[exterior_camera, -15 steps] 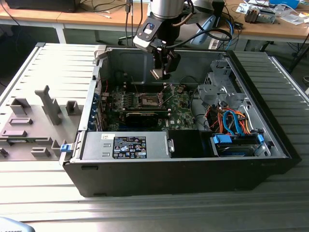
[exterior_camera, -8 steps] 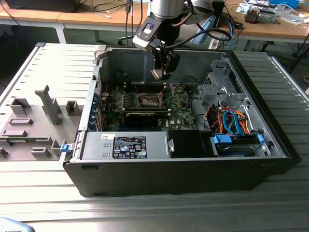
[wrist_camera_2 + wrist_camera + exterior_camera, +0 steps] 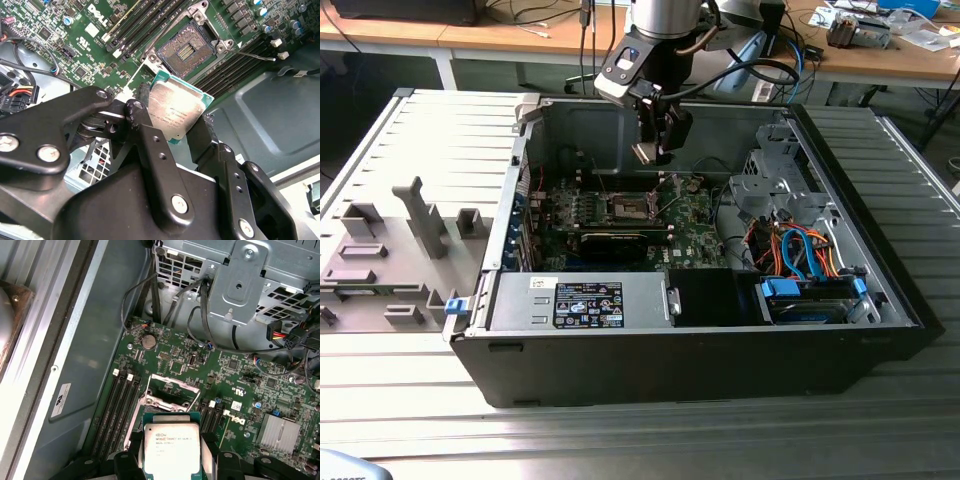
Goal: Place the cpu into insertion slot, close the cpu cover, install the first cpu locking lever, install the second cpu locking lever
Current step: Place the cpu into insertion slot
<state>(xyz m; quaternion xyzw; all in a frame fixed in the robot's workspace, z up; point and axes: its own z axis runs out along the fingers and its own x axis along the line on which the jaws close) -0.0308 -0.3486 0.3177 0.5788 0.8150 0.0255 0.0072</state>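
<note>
Jaws clamped on the cpu [image 3: 175, 112], its lower edge hidden between them, above the uncovered insertion slot [image 3: 186, 50].

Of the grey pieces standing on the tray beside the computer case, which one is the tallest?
The post with a crossbar on top. It rises well above the low blocks on either side of it.
</note>
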